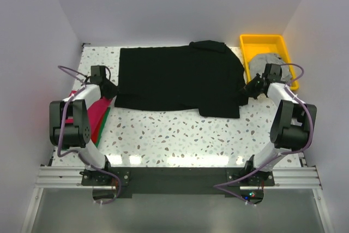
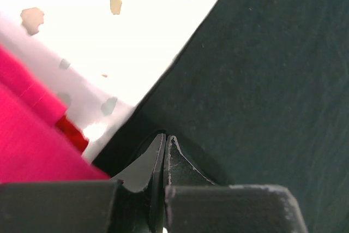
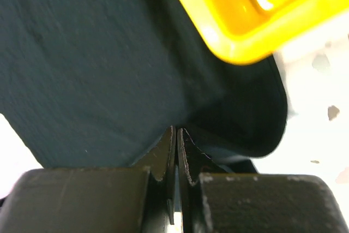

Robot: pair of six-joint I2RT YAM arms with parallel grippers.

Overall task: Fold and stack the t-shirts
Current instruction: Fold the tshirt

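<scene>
1. Fingers of the left gripper [image 2: 164, 151] are pressed together, and they appear to pinch the left edge of the black t-shirt [image 1: 174, 77]. The right gripper [image 3: 177, 145] is likewise closed tight, and seems to nip the shirt's right edge, where the cloth puckers around its tips.
2. That black shirt lies spread across the far half of the speckled table [image 1: 180, 135], with one arm at each side of it.
3. Judged step: both sides are gripped, before the first fold of this shirt. The next move probably calls for both grippers to open and let go of the cloth, leaving it unfolded for now.
4. A magenta t-shirt [image 1: 97, 110] and a red t-shirt [image 2: 71, 133] lie at the table's left edge, partly hidden under the left arm.
5. A grey t-shirt [image 1: 265, 59] sits in the yellow tray [image 1: 262, 37] at the far right, half covered by the right arm.
6. Black fingers against black cloth make it hard to tell how much fabric each pinch holds.
</scene>
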